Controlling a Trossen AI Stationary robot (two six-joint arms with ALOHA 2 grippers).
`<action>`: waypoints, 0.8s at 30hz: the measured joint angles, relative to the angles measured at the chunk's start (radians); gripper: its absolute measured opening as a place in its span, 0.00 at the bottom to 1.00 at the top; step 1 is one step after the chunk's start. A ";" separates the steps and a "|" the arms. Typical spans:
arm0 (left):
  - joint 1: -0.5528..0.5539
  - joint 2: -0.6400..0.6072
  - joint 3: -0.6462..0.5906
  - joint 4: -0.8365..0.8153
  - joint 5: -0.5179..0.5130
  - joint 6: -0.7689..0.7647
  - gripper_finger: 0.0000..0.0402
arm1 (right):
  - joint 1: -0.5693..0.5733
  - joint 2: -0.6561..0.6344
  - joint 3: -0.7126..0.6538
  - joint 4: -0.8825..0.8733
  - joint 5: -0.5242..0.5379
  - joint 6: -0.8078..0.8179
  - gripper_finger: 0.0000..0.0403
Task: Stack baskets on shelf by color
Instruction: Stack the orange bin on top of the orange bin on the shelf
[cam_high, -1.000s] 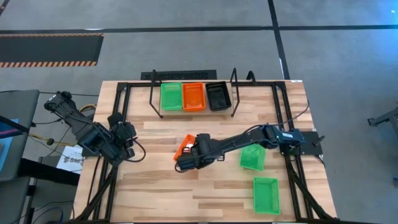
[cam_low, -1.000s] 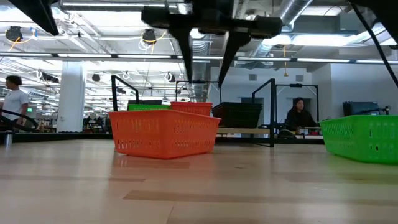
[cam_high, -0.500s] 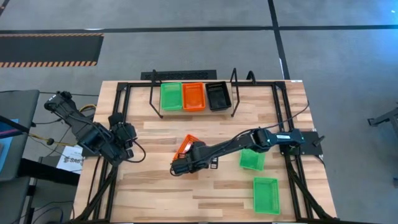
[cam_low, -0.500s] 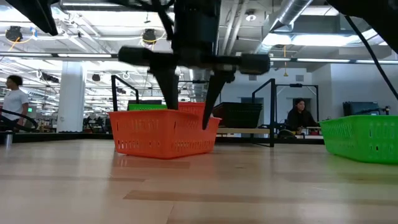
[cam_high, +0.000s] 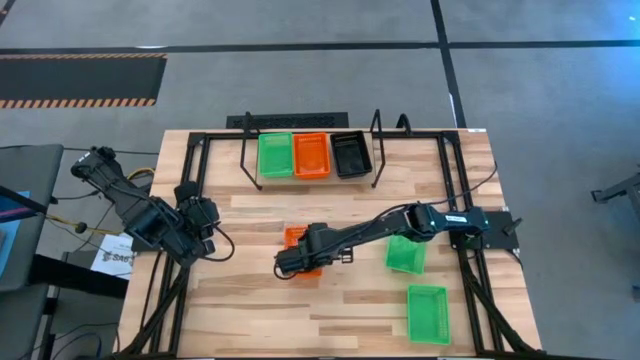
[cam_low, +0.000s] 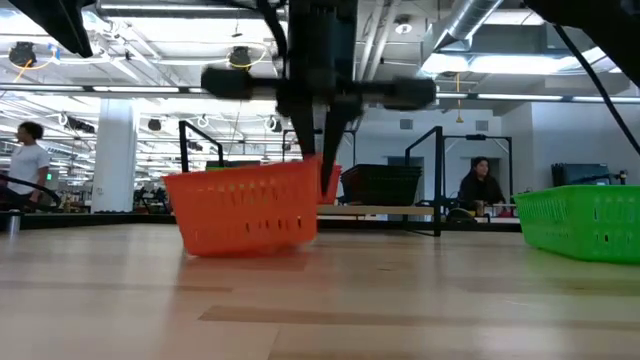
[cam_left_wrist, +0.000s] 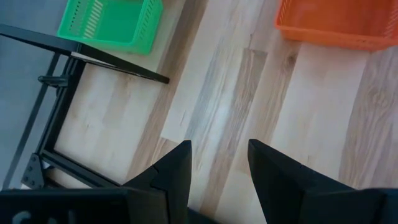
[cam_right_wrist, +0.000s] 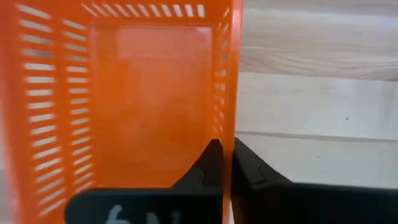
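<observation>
A red-orange slatted plastic mesh basket sits near the middle of the wooden worktop, in front of the shelf and well apart from it. In the low view it is tilted, one end raised off the wood. The right end effector has its two dark fingers pinched closed over the basket's side wall, one inside and one outside the rim, as the right wrist view shows; in the high view the right arm reaches from the worktop's right side across to this basket.

At the far edge stands the low black wire shelf with two looped end brackets. It carries three baskets side by side: a green slatted basket on the left, a second red-orange basket in the middle, and a black slatted basket on the right.

Two more green mesh baskets lie on the right part of the worktop: one just beside the right arm, another nearer the front edge.

The left end effector hangs over the worktop's left side, well apart from every basket, its fingers parted with bare wood between them, holding nothing.

In the room behind, a person sits at a desk and another person stands at the left.
</observation>
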 joint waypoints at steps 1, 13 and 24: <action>0.000 0.000 0.000 0.000 0.000 0.000 0.36 | 0.002 -0.009 0.006 -0.002 0.000 -0.004 0.03; 0.000 0.000 0.000 0.001 -0.002 -0.041 0.36 | -0.024 -0.382 0.017 -0.151 0.389 -0.178 0.01; 0.000 0.001 0.000 0.019 -0.028 -0.222 0.36 | -0.426 -0.483 0.016 0.063 0.203 -0.799 0.01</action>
